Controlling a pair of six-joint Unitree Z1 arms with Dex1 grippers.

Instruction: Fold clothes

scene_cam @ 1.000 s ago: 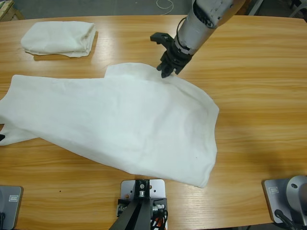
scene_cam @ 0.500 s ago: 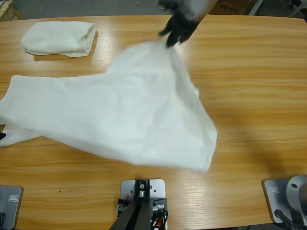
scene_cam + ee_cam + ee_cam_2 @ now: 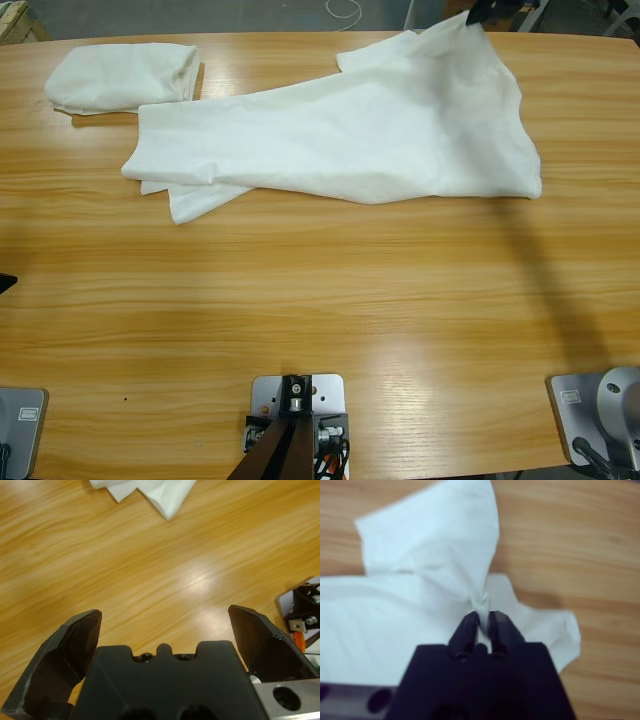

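While pinched at its top edge by the right hand (image 3: 484,616) at upper right, white T-shirt (image 3: 400,130) stretched across upper counter (image 3: 330,300), folded T-shirt (image 3: 120,80) at upper left, left hand (image 3: 165,625) spread wide, nothing held.

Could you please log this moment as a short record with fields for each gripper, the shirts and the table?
right gripper: shut on a pinch of the spread T-shirt, lifting it at the table's far edge
left gripper: open, holding nothing, over bare wood
spread T-shirt: stretched slantwise across the far half of the table
folded T-shirt: far left corner, apart from both grippers
table: wooden, near half bare
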